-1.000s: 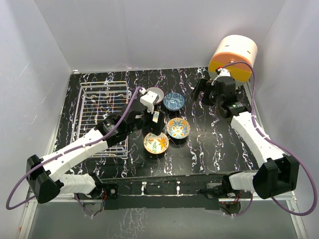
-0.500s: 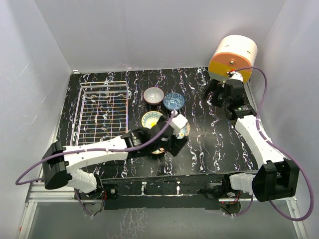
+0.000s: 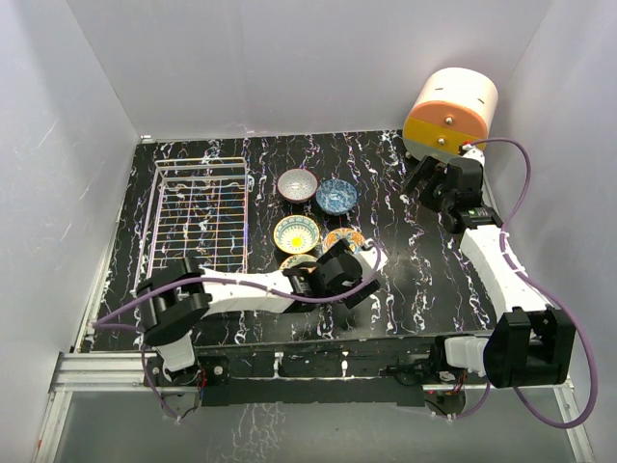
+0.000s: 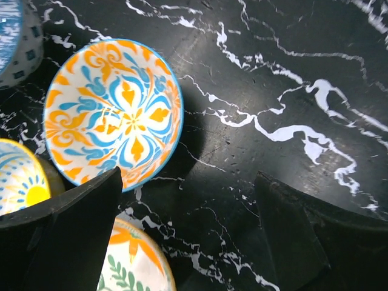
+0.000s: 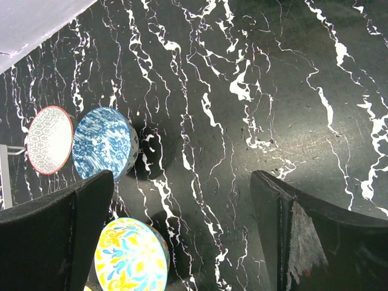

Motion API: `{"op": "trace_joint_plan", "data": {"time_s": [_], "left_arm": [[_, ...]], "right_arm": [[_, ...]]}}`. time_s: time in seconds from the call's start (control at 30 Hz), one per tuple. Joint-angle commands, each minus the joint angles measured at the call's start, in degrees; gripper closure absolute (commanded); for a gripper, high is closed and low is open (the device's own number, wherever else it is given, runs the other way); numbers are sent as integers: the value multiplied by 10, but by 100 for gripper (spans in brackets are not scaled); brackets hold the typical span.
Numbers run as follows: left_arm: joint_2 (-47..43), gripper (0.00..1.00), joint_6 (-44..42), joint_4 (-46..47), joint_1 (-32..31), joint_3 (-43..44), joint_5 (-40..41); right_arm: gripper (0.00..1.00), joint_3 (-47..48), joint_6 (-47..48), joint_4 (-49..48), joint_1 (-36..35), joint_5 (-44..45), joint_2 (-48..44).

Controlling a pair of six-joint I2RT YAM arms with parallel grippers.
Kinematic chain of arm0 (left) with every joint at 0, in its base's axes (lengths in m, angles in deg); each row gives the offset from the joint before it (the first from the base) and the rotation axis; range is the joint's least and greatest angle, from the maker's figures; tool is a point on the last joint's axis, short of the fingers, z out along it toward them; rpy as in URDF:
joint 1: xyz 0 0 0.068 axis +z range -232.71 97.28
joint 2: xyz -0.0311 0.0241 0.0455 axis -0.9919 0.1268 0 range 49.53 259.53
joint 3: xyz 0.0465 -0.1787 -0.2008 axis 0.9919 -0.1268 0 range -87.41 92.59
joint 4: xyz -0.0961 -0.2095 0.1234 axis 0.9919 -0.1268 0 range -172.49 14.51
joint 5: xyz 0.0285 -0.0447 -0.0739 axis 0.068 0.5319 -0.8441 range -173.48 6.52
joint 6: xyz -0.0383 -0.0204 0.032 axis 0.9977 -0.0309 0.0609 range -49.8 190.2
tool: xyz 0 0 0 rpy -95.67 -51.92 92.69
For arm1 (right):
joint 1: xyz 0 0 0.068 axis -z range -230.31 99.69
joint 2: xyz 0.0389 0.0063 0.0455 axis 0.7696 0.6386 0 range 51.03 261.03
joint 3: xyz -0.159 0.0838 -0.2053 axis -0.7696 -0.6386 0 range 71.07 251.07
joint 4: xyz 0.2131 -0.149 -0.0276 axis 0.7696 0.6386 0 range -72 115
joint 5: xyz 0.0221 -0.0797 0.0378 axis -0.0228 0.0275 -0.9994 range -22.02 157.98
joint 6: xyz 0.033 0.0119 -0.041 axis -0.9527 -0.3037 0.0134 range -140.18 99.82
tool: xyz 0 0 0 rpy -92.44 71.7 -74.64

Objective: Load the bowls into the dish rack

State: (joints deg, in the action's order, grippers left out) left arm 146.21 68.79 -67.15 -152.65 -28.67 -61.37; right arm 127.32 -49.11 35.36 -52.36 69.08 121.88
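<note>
Lower centre of the overhead view: the left claw [image 3: 362,289], low over the black marbled table [image 3: 415,280], at the right edge of the bowl cluster. From its wrist camera: both fingers [image 4: 73,230] set wide apart at the bottom corners, gripping nothing, only bare tabletop between them.

Up and left of the gap sits the orange-and-blue bowl [image 4: 113,113], upright on the table and close to the left-hand finger; contact cannot be told. At the bottom edge, partly behind that finger, the floral bowl [image 4: 136,262]. At the left edge, a slice of the yellow-centred bowl [image 4: 21,182]. In the upper left corner, a sliver of the blue bowl [image 4: 12,33].

Overhead again — five bowls bunched in mid-frame, all on the table, just to the right of the dish rack [image 3: 198,217], which lies at centre left. Farthest up the frame, the grey red-rimmed bowl [image 3: 297,184] side by side with the blue one. Below them the yellow-centred one, with the orange-and-blue and floral ones half hidden under the left arm.

Upper right: the right claw [image 3: 431,178], just below the cream-and-orange drum [image 3: 450,106] and well apart from the bowls. From its wrist camera — fingers spread wide, holding nothing.
</note>
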Motion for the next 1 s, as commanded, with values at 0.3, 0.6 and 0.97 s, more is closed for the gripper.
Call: {"op": "trace_joint_plan", "data": {"time_s": [0.3, 0.6, 0.97], "left_arm": [[66, 14, -54, 67, 39, 33, -49], [139, 20, -60, 27, 74, 95, -110], [161, 40, -40, 11, 81, 105, -126]], "right_arm": [[2, -16, -17, -64, 19, -41, 14], [2, -26, -27, -81, 47, -65, 26], [3, -30, -31, -84, 56, -62, 28]]}}
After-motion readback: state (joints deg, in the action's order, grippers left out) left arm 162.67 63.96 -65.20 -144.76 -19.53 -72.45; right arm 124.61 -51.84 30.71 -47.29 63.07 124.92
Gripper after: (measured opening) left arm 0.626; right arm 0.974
